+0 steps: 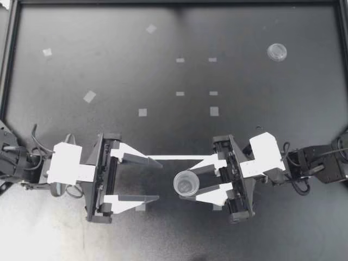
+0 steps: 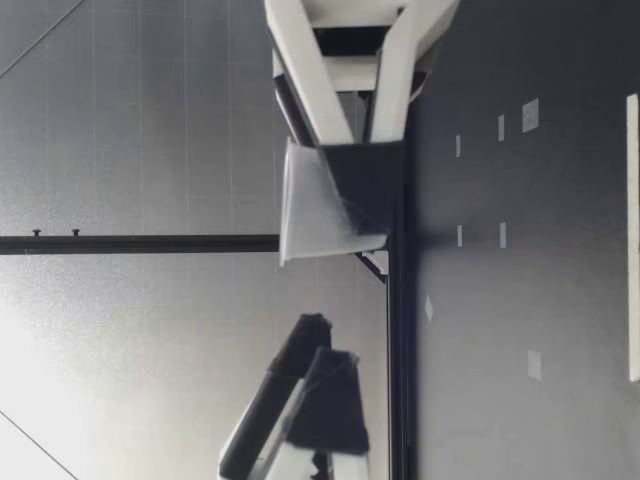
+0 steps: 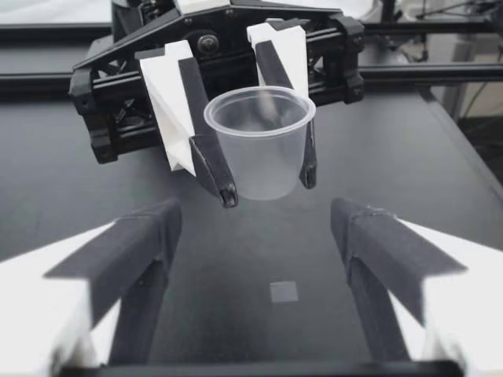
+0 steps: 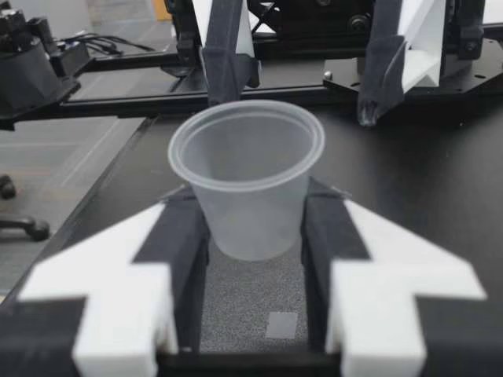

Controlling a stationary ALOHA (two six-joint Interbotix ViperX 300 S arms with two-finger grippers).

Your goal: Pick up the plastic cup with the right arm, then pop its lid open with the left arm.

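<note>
My right gripper (image 1: 186, 185) is shut on a small clear plastic cup (image 1: 186, 184), its two dark fingers pressing the cup's sides. The cup (image 4: 247, 174) stays upright, mouth up and empty, lifted off the table (image 1: 109, 81). Facing it from a short gap away, my left gripper (image 1: 158, 181) stands wide open with nothing between its fingers. In the left wrist view the cup (image 3: 260, 140) hangs ahead of the open fingers (image 3: 149, 239), apart from them. In the low view the cup (image 2: 312, 205) sits above the table, with my left gripper (image 2: 316, 378) beside it.
A round clear lid (image 1: 277, 52) lies at the table's far right. Small pale tape marks (image 1: 180, 93) dot the black table, and a thin white strip (image 1: 174, 157) lies between the two grippers. A black frame rail (image 1: 11, 60) runs along the table's left edge.
</note>
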